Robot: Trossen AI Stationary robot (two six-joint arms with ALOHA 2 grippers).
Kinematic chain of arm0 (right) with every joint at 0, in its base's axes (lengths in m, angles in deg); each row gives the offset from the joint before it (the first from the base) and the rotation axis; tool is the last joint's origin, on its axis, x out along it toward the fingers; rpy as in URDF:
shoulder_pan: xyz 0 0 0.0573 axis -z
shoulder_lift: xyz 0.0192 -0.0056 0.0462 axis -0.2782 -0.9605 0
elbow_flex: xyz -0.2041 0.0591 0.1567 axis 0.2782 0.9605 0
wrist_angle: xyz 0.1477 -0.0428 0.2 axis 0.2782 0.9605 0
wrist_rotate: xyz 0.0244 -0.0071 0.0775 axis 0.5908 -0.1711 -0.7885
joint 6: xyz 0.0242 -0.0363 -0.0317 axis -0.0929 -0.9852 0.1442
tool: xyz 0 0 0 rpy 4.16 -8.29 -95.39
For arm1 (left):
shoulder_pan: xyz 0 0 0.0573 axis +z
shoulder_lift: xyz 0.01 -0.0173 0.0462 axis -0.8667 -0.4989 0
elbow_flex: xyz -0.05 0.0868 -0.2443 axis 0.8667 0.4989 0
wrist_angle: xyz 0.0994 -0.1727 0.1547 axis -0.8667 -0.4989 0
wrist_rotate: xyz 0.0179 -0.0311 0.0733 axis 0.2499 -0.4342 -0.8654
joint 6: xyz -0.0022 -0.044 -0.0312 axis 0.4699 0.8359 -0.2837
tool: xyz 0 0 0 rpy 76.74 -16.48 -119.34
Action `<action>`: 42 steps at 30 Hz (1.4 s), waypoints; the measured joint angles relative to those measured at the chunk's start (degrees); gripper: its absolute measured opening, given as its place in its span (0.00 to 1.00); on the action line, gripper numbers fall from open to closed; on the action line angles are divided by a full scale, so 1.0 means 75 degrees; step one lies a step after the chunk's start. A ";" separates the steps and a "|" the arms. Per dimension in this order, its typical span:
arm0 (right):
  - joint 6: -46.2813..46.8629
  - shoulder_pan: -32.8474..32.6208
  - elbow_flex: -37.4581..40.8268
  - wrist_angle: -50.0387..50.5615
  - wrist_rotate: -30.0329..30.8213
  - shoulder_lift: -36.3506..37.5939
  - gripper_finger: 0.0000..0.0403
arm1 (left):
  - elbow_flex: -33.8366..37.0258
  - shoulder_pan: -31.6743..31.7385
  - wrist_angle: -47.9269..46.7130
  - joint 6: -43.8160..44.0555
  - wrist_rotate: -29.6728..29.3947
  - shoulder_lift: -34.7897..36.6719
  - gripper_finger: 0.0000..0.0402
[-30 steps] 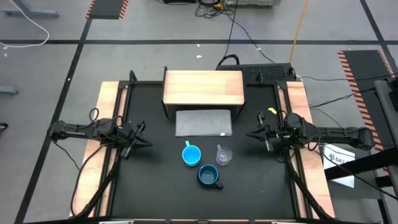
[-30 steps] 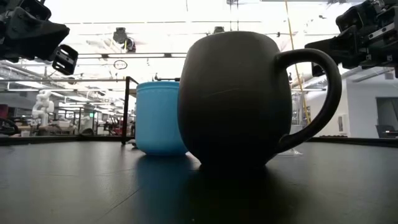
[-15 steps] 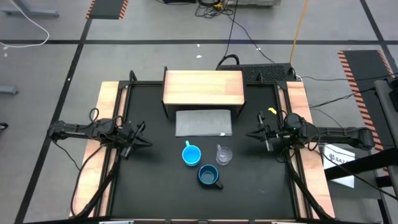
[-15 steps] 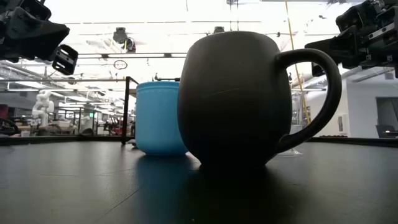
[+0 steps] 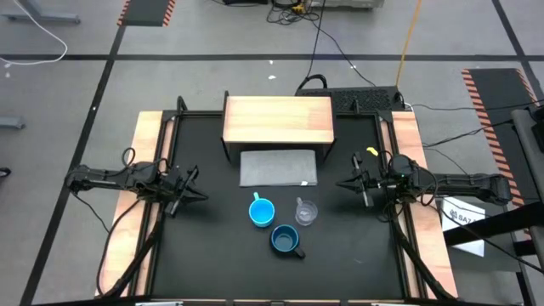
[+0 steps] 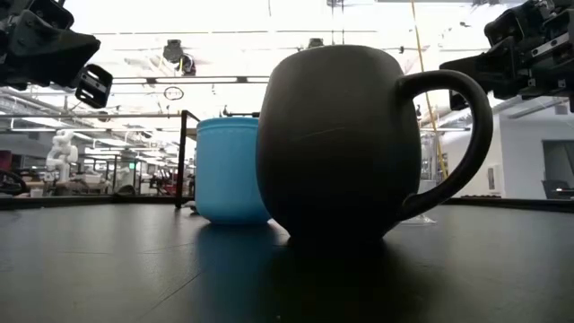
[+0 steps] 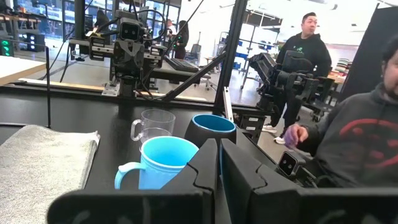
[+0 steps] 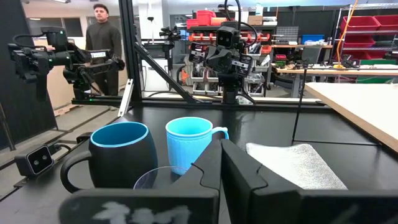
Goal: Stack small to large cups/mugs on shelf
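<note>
Three cups stand on their bases on the black table, near the front middle. The dark navy mug (image 5: 286, 240) with blue inside is nearest the front edge. The light-blue mug (image 5: 261, 211) stands behind it to the left. The clear cup (image 5: 306, 212) stands to the right of the light-blue mug. The shelf (image 5: 277, 120) with a light wooden top stands at the far middle. My left gripper (image 5: 202, 196) hovers shut at the table's left side. My right gripper (image 5: 339, 184) hovers shut at the right side. Both point level toward the middle, clear of the cups.
A flat grey mat (image 5: 279, 167) lies on the table just in front of the shelf. Light wooden side rails (image 5: 146, 144) run along the table's left and right edges. People stand in the room beyond the table (image 7: 305, 46).
</note>
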 joint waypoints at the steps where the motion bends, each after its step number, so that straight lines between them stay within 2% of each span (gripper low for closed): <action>1: 0.0000 0.0000 -0.0001 -0.0001 0.0000 0.0001 0.00 | 0.0000 0.0000 0.0002 0.0000 0.0003 0.0001 0.05; 17: -0.0003 0.0000 -0.0002 0.0002 0.0000 0.0001 0.00 | 0.0000 0.0000 0.0006 -0.0191 -0.0016 0.0000 0.05; 26: -0.0461 0.0000 -0.0001 -0.0060 0.0001 -0.0001 0.00 | 0.0000 0.0000 0.0070 -0.0300 -0.0038 0.0001 0.05; 42: -0.0461 0.0000 0.0000 -0.0059 -0.0001 -0.0001 0.00 | -0.0002 0.0000 0.0727 -0.0320 0.0018 0.0000 0.05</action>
